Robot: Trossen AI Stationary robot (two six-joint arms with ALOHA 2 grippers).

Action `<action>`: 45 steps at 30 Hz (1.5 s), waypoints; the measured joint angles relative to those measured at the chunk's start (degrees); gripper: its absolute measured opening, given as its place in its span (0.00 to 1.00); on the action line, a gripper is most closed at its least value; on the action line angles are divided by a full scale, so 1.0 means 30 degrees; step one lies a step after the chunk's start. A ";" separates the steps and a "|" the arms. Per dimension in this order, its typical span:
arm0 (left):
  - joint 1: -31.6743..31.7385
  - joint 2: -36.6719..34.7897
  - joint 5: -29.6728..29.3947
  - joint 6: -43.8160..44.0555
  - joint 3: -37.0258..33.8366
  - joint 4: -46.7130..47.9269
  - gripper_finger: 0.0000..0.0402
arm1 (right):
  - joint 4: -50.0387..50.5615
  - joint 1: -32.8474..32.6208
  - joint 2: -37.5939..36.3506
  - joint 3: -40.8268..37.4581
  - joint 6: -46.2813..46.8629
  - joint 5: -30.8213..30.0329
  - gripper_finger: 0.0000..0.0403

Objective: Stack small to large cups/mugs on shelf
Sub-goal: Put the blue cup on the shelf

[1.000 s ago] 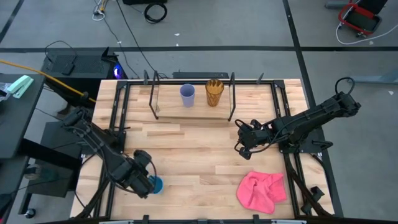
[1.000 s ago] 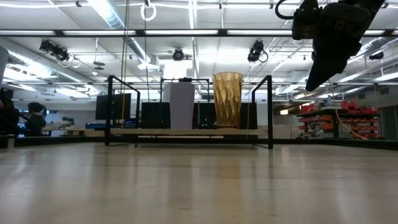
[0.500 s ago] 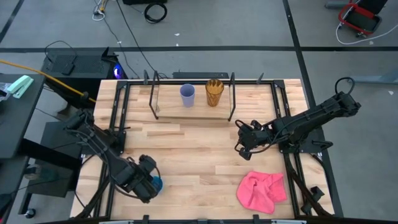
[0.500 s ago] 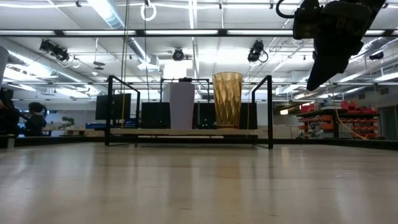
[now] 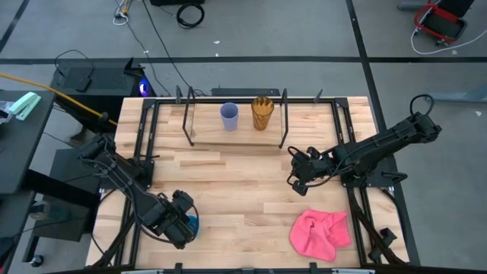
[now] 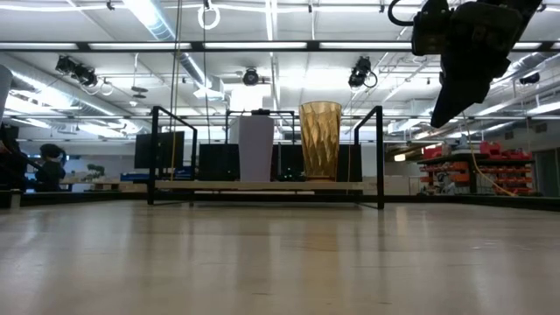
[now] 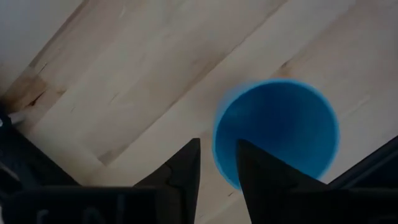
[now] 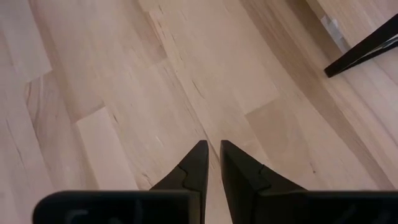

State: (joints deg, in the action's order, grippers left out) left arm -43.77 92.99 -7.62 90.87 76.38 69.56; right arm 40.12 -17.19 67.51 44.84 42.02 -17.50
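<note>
Light butcher-block wood surface [image 5: 243, 190], plank seams visible, matte grain. At its far edge sits the low shelf [image 5: 234, 135]: thin black metal rods framing a pale wood board. Two cups already stand on it side by side, apart: tall amber-orange faceted plastic cup [image 5: 262, 113], translucent and ribbed, and a mid-height pale lavender plastic cup [image 5: 229, 116], smooth and opaque. Board space to the lavender cup's left looks free.

Crumpled pink cloth [image 5: 319, 234] lies at the near right, soft and folded, not part of the job.

Short bright blue plastic cup [image 7: 277, 134] stands upright at the near left corner, open mouth up, round smooth rim, thin wall.

Left end effector [image 5: 176, 220] is directly over the blue cup. In the wrist view its dark tapered fingers [image 7: 180, 168] sit in a narrow gap with one tip at the rim edge, holding nothing.

Right end effector [image 5: 297, 172] hovers mid-surface, right of the shelf's front, fingers nearly closed, empty, waiting.

Step in hand, my read: grasp the blue cup. Advice:
- straddle one wall, one finger inside and one outside
- light squeeze; thin plastic likely flexes and slips
- lift straight up before travelling
- clear the shelf's rod frame, set down left of lavender to keep small-to-large order
</note>
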 joint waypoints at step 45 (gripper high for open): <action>0.0444 0.2056 0.0200 -0.1164 -0.0007 -0.0868 0.25 | -0.0151 -0.0087 0.0000 0.0000 -0.0058 0.0007 0.12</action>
State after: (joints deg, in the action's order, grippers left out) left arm -42.44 99.16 -7.02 87.38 76.36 66.96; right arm 39.67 -17.45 67.51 44.84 41.85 -17.47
